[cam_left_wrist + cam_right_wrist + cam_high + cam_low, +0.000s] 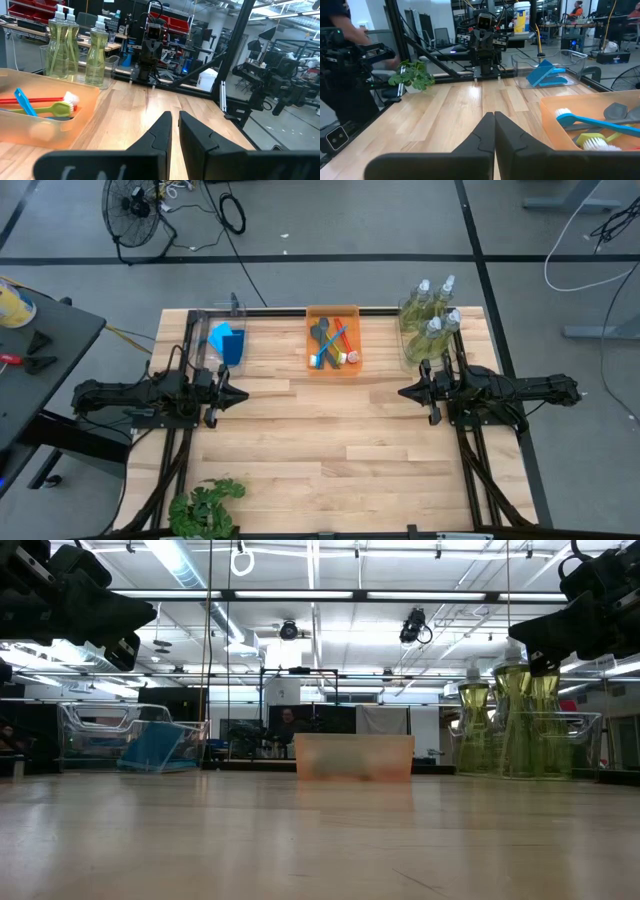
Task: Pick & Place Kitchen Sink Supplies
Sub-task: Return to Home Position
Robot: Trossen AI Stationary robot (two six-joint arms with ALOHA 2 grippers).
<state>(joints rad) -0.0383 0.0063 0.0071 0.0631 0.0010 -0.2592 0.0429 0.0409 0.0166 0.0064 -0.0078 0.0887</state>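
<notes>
The left gripper [236, 394] hangs above the left side of the wooden table [330, 445]; its two fingers [161, 131] stand almost together with only a thin slit between them, and they grasp nothing. The right gripper [404, 392] hangs above the right side, facing the left one across the bare middle of the table; its fingers [481, 132] are pressed together and also hold nothing.

The supplies all lie along the far edge. The blue sponges [228, 342] lean tilted inside the left clear bin [197, 320]. The orange tray [333, 370] stands in the middle; in it lie a blue brush [600, 121], a red brush [30, 100], a yellow-green brush [50, 109] and two dark grey ones, crossing each other. The pump bottles [430, 315] of yellow-green liquid stand upright and close together in the right clear bin [585, 745]; I count four from above.

A green plant [205, 505] sits at the near left corner of the table, well apart from everything else.
</notes>
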